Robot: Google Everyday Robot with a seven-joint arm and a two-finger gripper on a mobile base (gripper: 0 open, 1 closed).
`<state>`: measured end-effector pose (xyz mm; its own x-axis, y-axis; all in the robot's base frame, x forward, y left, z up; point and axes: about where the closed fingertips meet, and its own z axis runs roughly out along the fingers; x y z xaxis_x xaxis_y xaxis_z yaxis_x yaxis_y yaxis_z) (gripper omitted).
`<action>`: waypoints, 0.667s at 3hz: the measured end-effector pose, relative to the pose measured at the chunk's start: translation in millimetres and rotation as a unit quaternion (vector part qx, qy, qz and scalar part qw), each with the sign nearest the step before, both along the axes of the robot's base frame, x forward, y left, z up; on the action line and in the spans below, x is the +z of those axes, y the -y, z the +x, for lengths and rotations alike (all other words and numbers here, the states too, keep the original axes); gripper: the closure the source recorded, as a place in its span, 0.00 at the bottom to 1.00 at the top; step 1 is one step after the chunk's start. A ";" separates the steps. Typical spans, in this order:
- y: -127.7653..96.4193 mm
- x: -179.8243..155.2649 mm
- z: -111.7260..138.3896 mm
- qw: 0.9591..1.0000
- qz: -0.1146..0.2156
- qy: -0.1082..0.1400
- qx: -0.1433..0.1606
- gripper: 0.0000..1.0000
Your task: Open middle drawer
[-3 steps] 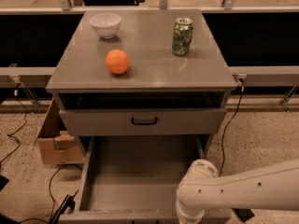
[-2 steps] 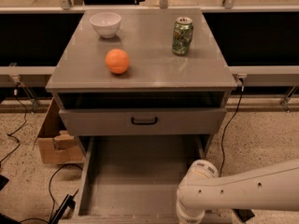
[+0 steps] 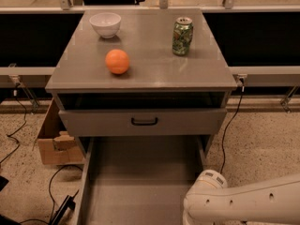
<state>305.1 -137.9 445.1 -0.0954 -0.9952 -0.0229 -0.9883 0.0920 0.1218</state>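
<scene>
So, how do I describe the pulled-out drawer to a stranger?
Find the grey cabinet with a bowl, orange and can on top; the gripper is out of view, only the white arm shows lower right. The middle drawer sits below the front with the black handle: it alone is pulled far out.

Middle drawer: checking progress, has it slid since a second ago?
Yes: middle drawer has slid further out; pincer out of view, arm at lower right.
</scene>
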 end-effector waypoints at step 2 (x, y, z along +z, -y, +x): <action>17.3 -1.7 -43.3 0.999 0.001 -0.039 -0.006 0.82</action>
<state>261.8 -155.1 443.4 -0.1083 -0.9940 -0.0163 -0.9748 0.1030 0.1979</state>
